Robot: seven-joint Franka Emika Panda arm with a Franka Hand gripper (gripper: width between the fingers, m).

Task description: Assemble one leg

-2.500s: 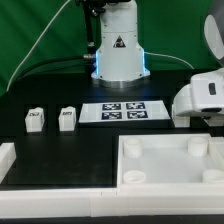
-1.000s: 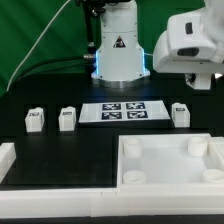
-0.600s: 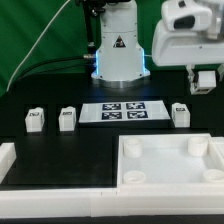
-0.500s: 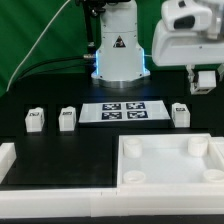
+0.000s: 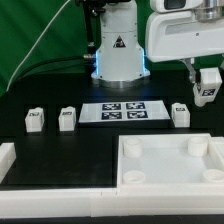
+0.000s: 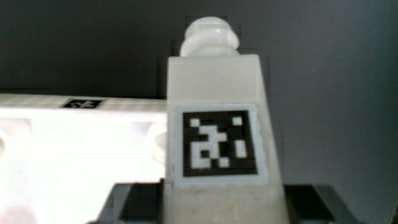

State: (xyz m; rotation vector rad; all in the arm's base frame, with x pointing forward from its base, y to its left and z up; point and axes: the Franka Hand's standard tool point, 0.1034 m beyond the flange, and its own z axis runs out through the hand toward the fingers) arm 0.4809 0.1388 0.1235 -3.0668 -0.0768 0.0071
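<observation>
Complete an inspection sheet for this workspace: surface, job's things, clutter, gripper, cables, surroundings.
surface: black tabletop, carrying the thin white marker board; white raised border along its front.
job's things: small white plastic leg with a black-and-white tag, held in the air; three matching legs standing on the tabletop; large white square tray with corner sockets at the front.
clutter: nothing seen.
gripper: gripper shut on the held leg, at the exterior view's right.
cables: black cable against the green curtain.
surroundings: green curtain; white robot base behind the marker board.
</observation>
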